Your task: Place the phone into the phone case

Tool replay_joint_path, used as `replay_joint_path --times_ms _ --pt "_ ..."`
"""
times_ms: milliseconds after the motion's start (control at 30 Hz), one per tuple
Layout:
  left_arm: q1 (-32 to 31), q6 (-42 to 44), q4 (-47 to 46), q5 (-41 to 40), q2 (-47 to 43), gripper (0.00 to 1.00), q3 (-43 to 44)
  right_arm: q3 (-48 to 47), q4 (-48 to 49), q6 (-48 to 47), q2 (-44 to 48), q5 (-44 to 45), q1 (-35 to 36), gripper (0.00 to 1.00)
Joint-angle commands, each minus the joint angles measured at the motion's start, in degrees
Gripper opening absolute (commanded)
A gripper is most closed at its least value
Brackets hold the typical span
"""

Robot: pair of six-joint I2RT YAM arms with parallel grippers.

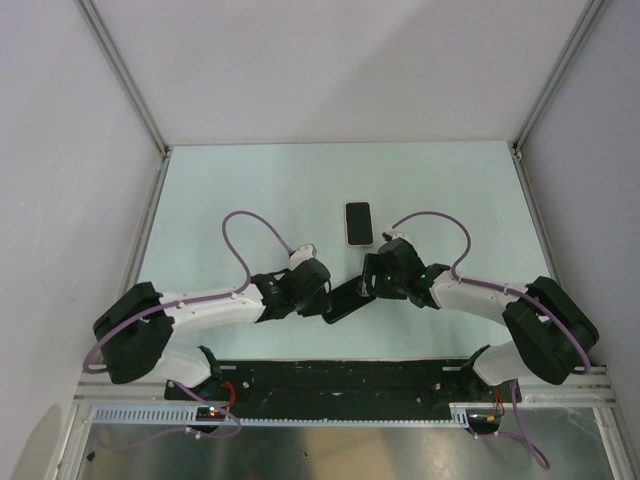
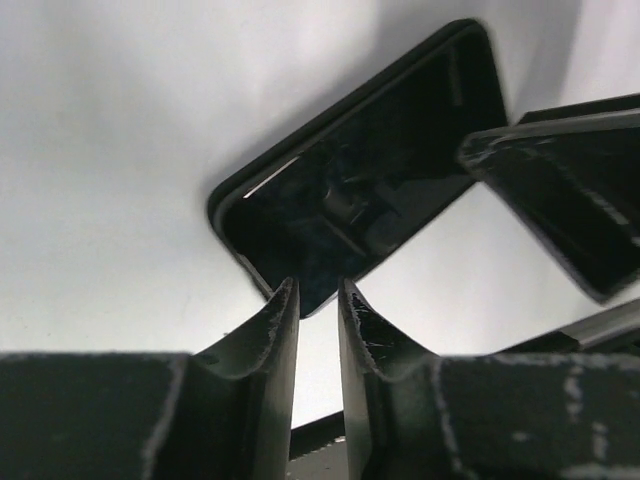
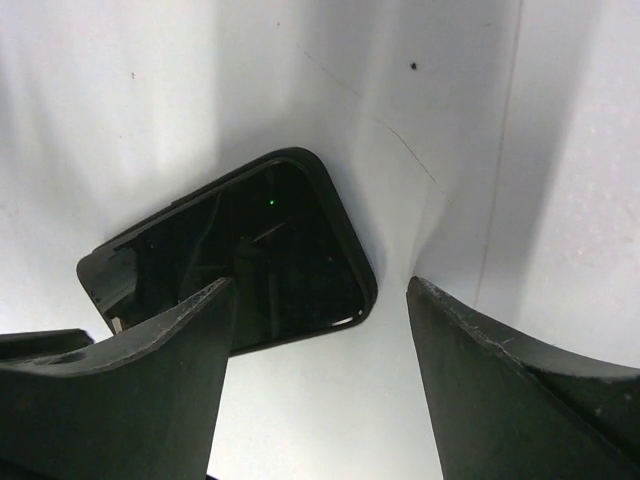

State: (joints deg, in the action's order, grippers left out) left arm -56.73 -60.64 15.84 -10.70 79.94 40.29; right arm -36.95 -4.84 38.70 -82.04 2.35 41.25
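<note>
While the left claw (image 2: 318,292) has its two fingers drawn close together with a corner of the black case (image 2: 370,180) right at their tips, I cannot tell whether they are pinching that corner or only bracketing it. The right claw (image 3: 320,288) is plainly released. Its fingers are spread wide over the case's other end, one crossing above the case and the other over bare table (image 1: 250,180).

From overhead the case sits at the centre of the frame between the two wrists, lying at a slant, with its hollow side up as far as I can judge. The phone (image 1: 358,223) lies flat just above it in the frame, apart from both claws.

The main risk, I think, is the case. If the left claw's hold is slack, the case may slip, twist or skid, and the phone would then meet it askew. A crooked entry could jam one corner on the rim.

The phone is thin, glossy and flat on the table, so fingers closing on it may slide off or push it away. Both claws also crowd the same spot, so a careless move could knock them together.
</note>
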Motion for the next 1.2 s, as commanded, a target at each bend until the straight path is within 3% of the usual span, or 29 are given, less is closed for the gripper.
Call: replay_joint_path --times_ms 0,167,467,733,1167 --pt "1.1 4.0 0.7 -0.5 -3.5 0.28 4.0 -0.7 -3.8 -0.2 3.7 0.5 -0.6 0.75" --pt "5.0 8.9 2.4 1.2 -3.3 0.34 6.0 1.3 -3.5 1.7 5.9 -0.2 -0.7 0.75" --pt "8.6 18.7 3.6 7.7 3.2 0.26 11.7 6.7 1.6 8.1 7.8 -4.2 -0.4 0.57" --pt "8.6 20.9 4.9 7.5 4.8 0.22 11.9 7.6 7.5 10.0 4.6 -6.4 -1.7 0.5" --pt "11.0 20.2 7.3 5.4 1.9 0.29 9.1 -3.5 8.6 4.2 -6.7 -8.6 -3.4 0.41"
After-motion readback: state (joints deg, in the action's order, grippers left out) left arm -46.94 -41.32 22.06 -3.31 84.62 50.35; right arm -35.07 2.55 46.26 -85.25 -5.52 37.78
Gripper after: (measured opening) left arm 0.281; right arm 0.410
